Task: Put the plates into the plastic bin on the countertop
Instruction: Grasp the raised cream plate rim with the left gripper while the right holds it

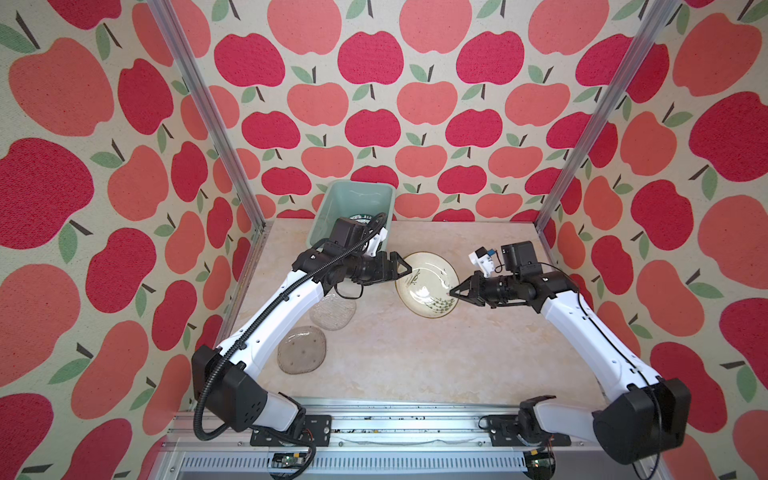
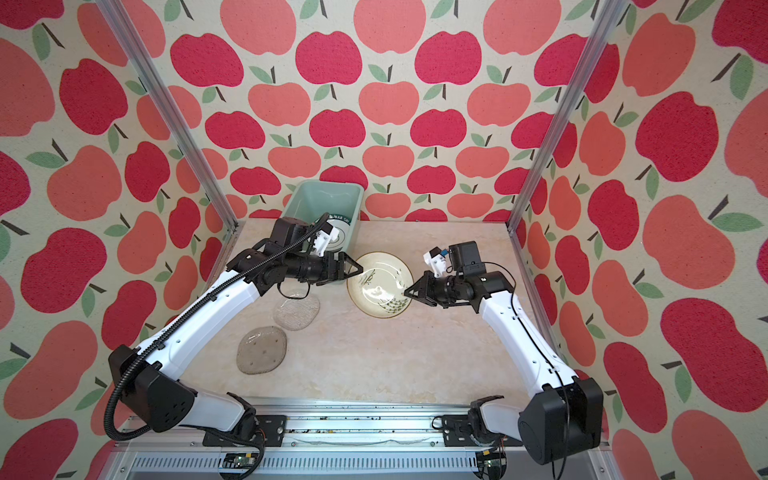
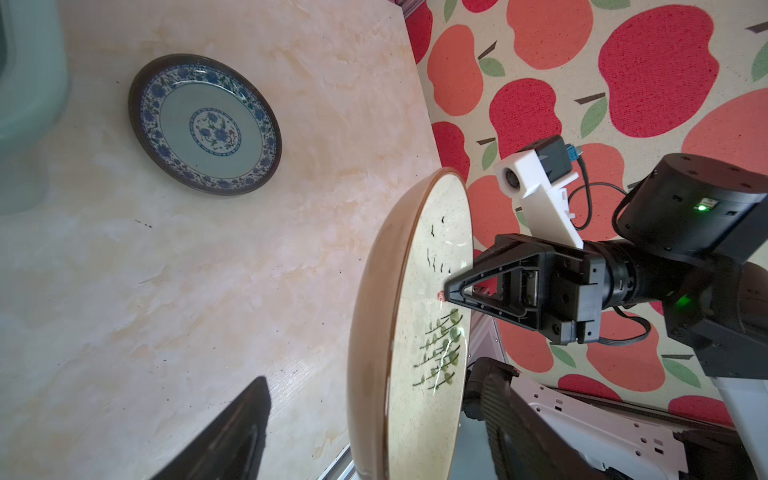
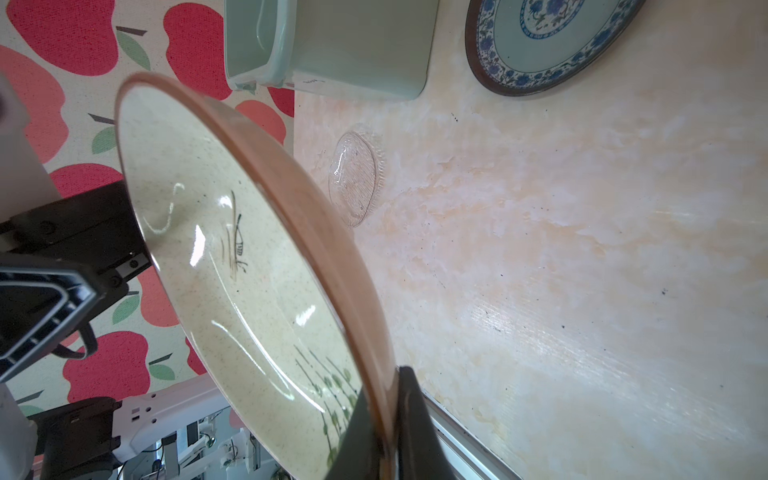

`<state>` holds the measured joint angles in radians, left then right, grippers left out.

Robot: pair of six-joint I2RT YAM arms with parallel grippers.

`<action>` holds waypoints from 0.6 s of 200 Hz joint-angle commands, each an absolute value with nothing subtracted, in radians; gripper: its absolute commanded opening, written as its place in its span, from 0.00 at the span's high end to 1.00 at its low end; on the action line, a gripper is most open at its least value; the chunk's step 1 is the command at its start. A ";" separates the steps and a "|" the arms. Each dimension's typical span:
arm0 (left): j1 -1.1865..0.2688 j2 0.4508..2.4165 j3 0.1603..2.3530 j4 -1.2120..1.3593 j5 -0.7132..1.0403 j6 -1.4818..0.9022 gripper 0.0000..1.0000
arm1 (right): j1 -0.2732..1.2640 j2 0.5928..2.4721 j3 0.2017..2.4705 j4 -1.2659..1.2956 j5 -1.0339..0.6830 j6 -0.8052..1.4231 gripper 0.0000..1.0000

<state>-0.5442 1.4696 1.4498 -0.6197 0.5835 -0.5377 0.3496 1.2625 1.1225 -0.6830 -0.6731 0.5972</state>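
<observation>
My right gripper (image 1: 452, 292) (image 4: 386, 424) is shut on the rim of a cream brush-marked plate (image 1: 426, 286) (image 4: 232, 291), holding it tilted above the countertop (image 1: 415, 357). At the plate's opposite rim, my left gripper (image 1: 409, 270) (image 3: 376, 374) is open, one finger on each side of the rim with a gap showing. The mint-green plastic bin (image 1: 357, 199) (image 2: 328, 195) stands at the back left with a white dark-rimmed plate (image 2: 338, 232) inside. A small blue-patterned plate (image 3: 205, 124) (image 4: 552, 41) lies on the countertop near the bin; neither top view shows it.
Two clear glass plates (image 1: 334, 309) (image 1: 302, 349) lie on the left of the countertop, beside and partly under my left arm. Apple-patterned walls with metal posts (image 1: 208, 112) close in the back and sides. A metal rail (image 1: 395, 419) runs along the front edge.
</observation>
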 commanded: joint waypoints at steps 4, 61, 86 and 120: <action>-0.578 1.498 1.491 -0.629 0.537 -0.502 0.23 | 0.363 1.216 1.175 -0.648 -0.756 0.621 1.00; -0.590 1.544 1.517 -0.611 0.567 -0.535 0.60 | 0.365 1.213 1.186 -0.657 -0.756 0.615 1.00; -0.591 1.547 1.522 -0.611 0.574 -0.543 0.74 | 0.365 1.217 1.192 -0.657 -0.753 0.614 1.00; -0.593 1.546 1.519 -0.611 0.581 -0.553 0.87 | 0.365 1.221 1.205 -0.666 -0.737 0.611 1.00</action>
